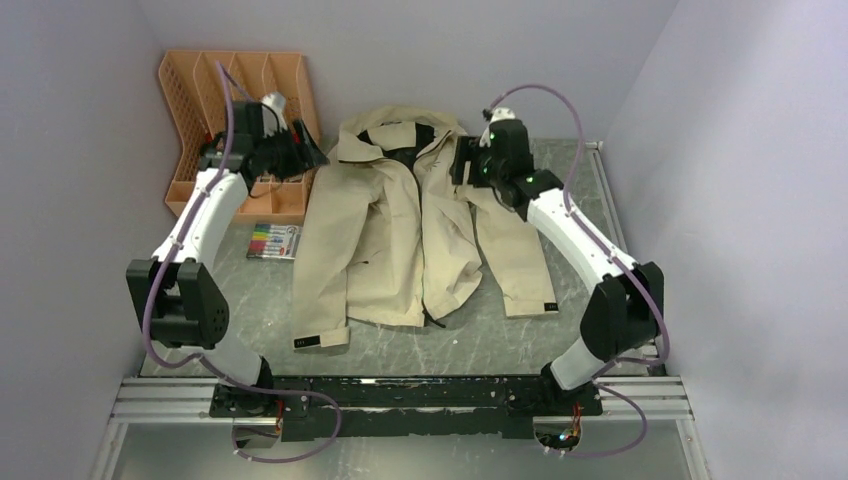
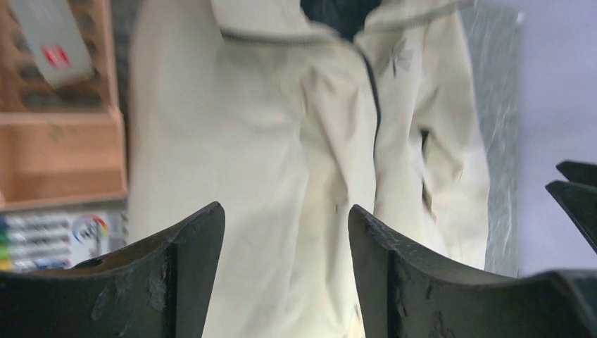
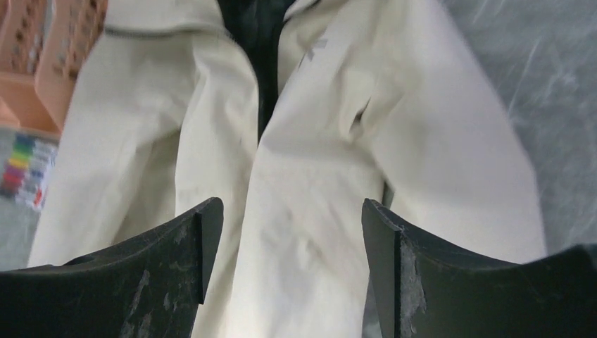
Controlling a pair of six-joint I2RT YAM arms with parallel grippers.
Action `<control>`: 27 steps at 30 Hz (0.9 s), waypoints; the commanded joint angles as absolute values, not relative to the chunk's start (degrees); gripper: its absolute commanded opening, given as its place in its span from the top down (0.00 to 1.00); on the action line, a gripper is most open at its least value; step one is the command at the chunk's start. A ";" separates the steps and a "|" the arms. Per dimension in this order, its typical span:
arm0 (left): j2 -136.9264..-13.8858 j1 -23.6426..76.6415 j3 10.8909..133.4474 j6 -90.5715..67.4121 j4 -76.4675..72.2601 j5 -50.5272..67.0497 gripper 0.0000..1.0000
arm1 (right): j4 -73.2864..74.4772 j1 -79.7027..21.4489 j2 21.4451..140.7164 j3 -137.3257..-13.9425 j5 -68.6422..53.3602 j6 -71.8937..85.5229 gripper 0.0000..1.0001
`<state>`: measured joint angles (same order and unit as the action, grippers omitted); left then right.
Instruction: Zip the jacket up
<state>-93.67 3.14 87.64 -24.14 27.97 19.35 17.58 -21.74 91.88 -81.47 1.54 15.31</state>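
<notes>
- Jacket (image 1: 400,240) lies front up mid-counter (image 1: 480,345), collar toward the far wall. It is unzipped, one front panel lapped over the other.
- My left claw (image 2: 285,211) hovers near the collar end on the left side, spread wide and empty. My right claw (image 3: 292,204) is equally open and empty above the opposite shoulder.
- I judge zipping not yet started; I can't see the slider.
- I'd go to the hem, pin the fabric beside the zipper (image 2: 373,98) base with one claw, then pull straight to avoid bunching.
</notes>
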 commanded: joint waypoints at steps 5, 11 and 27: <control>-83.62 14.63 77.31 -21.22 31.44 12.71 0.32 | 22.37 -31.92 81.58 -68.60 6.56 16.60 0.24; -77.59 21.09 71.03 -22.36 31.44 10.69 0.32 | 26.22 -39.11 76.25 -63.85 11.53 17.97 0.23; -65.09 29.88 54.66 -29.22 23.49 18.77 0.34 | 35.07 -47.27 69.21 -54.82 11.99 26.83 0.23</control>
